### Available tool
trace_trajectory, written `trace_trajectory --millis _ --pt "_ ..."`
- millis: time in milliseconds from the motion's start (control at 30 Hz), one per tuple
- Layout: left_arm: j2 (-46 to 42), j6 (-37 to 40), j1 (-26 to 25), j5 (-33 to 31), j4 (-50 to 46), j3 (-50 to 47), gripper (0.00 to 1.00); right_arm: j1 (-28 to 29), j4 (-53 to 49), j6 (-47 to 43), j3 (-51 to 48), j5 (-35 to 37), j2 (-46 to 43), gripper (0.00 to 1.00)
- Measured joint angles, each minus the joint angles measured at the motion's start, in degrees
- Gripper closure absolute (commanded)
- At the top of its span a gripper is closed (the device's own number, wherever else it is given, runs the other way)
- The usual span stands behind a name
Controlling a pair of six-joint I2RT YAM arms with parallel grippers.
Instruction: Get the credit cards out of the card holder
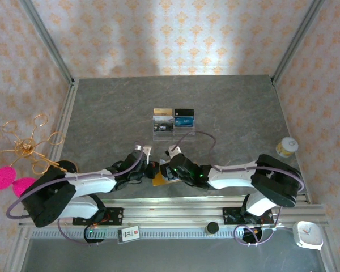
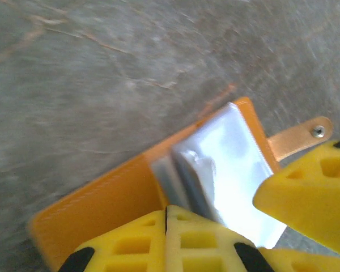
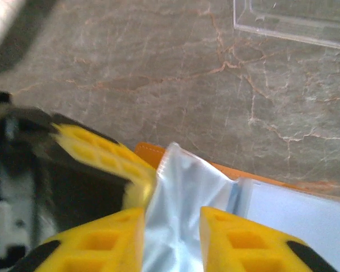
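A: Where do we stand on the task?

B: Partway, we'd judge. From above we count five credit cards (image 1: pixel 161 112) (gold, two black, silver-white and blue) standing in the clear acrylic stand (image 1: pixel 173 135) in the middle of the counter (image 1: pixel 102 113), well away from the arms.

A: And the card holder (image 2: pixel 96 209)?

B: It lies open on the counter near the arm bases, between our two wrists. Its tan-orange cover is spread flat, and the strap tab (image 2: pixel 297 139) sticks out to one side.

A: What has the right end effector (image 3: pixel 171 226) got?

B: Its fingers are apart and opening, and a crumpled plastic sleeve (image 3: pixel 187 187) from the holder shows between them, not gripped. It looks lifted off the cover. We cannot tell whether a card sits inside it.

A: And the left end effector (image 2: pixel 166 221)?

B: Its pads meet face to face over the holder's inner edge, so it is closed. We cannot tell whether a sleeve edge is nipped between them.

A: So what is left?

B: The sleeves need checking. A pale blue-white rectangle shows beside the lifted sleeve, and it may be a card or only plastic. If it is a card, we have at least one more to draw out — the holder is not plainly emptied yet.
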Motion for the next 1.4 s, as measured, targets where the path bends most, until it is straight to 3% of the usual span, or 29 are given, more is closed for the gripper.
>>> trace_trajectory --millis 300,433,567,700,1000,1400 --pt "7.8 -1.2 -4.9 2.1 2.5 6.8 0.97 -0.1 -3.3 4.2 -9.4 8.7 -20.8 0.64" --pt "11.8 -2.4 -5.7 2.3 2.8 8.5 0.92 -0.8 -5.9 5.9 -11.4 9.4 -24.3 0.68" --pt "5.6 -3.8 -5.3 -0.5 2.7 6.4 0.79 -3.5 -7.6 6.1 -11.8 7.0 -22.4 0.76" --pt "0.5 -4.0 -4.0 -1.8 2.6 6.0 0.77 -6.0 -7.9 4.5 -10.7 3.8 -15.7 0.79" --pt "1.9 -6.0 -3.1 -1.7 3.0 0.9 0.7 -8.9 -7.6 2.5 -7.5 1.6 -4.5 0.84" --pt "6.7 -6.6 -2.6 -1.7 4.5 1.4 0.7 -8.9 -6.6 4.0 -7.6 0.6 -2.3 0.89"
